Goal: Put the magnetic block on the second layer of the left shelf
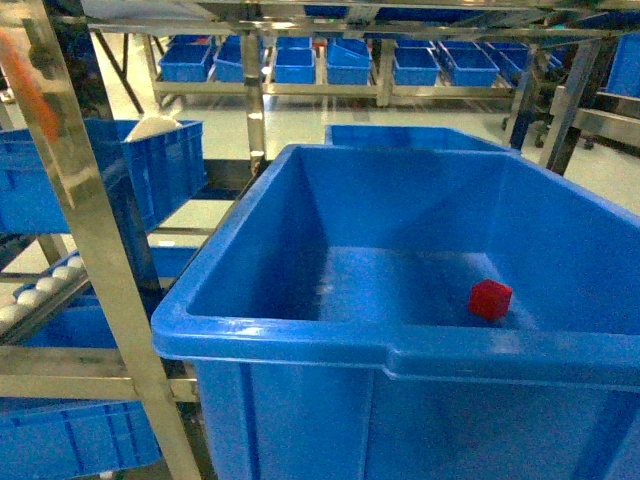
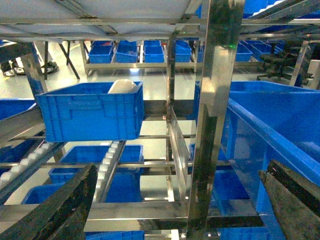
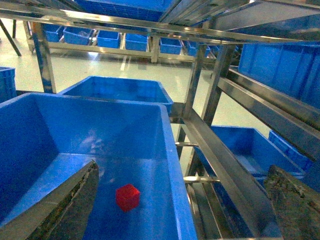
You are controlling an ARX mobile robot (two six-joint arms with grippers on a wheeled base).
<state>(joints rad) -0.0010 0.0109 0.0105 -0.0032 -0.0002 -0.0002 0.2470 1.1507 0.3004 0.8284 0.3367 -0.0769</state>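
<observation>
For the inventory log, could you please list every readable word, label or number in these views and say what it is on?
None: no text is readable in any view.
The large blue crate, red magnetic block and steel upright show no legible markings.

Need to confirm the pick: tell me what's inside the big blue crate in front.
Inside the big blue crate lies only the red magnetic block, resting on the floor toward the right side. The near wall hides the floor's front strip, so that part is unseen.

steel rack (image 1: 90,215) | carries deep blue crate (image 1: 300,345); red block (image 1: 490,299) on crate floor
</observation>
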